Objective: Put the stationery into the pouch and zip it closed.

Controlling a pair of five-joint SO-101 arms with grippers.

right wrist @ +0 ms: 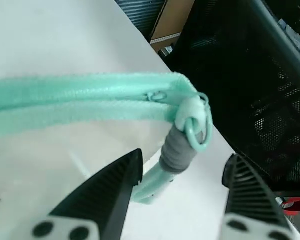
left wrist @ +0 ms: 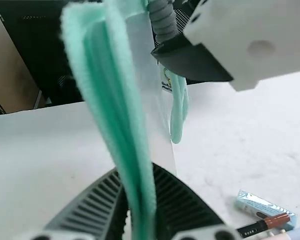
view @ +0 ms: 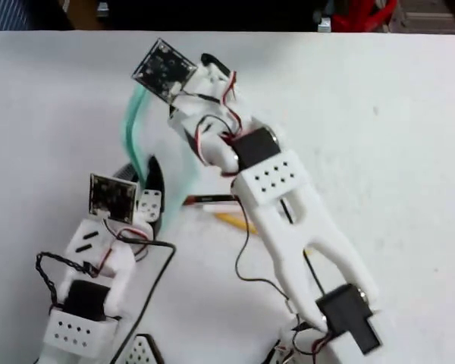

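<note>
Firmly, my left gripper [left wrist: 135, 176] clamped the pouch [left wrist: 107, 100] at lower centre; my right gripper [right wrist: 186, 159] gaped around its pull [right wrist: 177, 152].

surface: white table [view: 409, 114] | lying on it: black pen [view: 208, 199] with a reddish-brown band; yellow stationery piece [view: 233, 221] near the pen; pale blue wrapped item [left wrist: 262, 205] just beside the pen | black cable [view: 155, 280] trailing across the near side
</note>
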